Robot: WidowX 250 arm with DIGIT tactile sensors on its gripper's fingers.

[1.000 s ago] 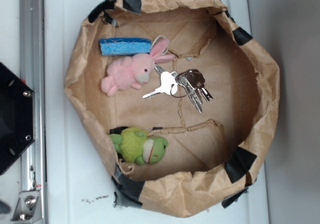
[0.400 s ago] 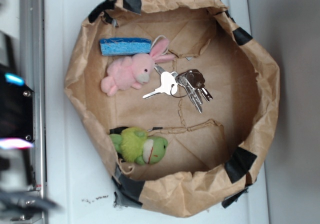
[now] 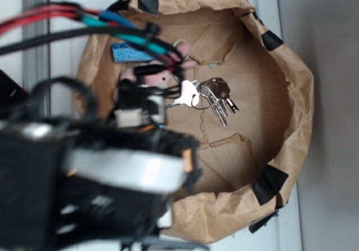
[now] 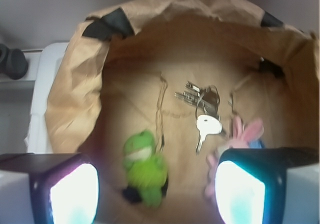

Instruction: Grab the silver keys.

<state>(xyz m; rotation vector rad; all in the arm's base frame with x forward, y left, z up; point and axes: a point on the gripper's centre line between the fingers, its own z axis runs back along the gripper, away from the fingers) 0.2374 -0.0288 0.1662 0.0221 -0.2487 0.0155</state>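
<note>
- In the wrist view the gripper [image 4: 155, 194] shows two fingers [image 4: 70, 191] at the bottom corners, spread wide with nothing between them; only their glowing pads are visible, the rest cut off by the frame
- Beyond the fingers, the silver keys [image 4: 202, 109] lie on the floor of the brown paper bag [image 4: 75, 99], near the middle, apart from the fingers
- The green plush frog [image 4: 145, 171] lies nearer the left finger; the pink plush rabbit [image 4: 240, 136] is half hidden behind the right finger
- In the exterior view the arm [image 3: 95, 167] is a blurred dark mass with cables; the gripper itself cannot be made out there
- It hides the frog entirely, most of the rabbit and part of the blue sponge [image 3: 128, 54]
- The keys [image 3: 210, 97] stay uncovered there, just right of the arm
</note>
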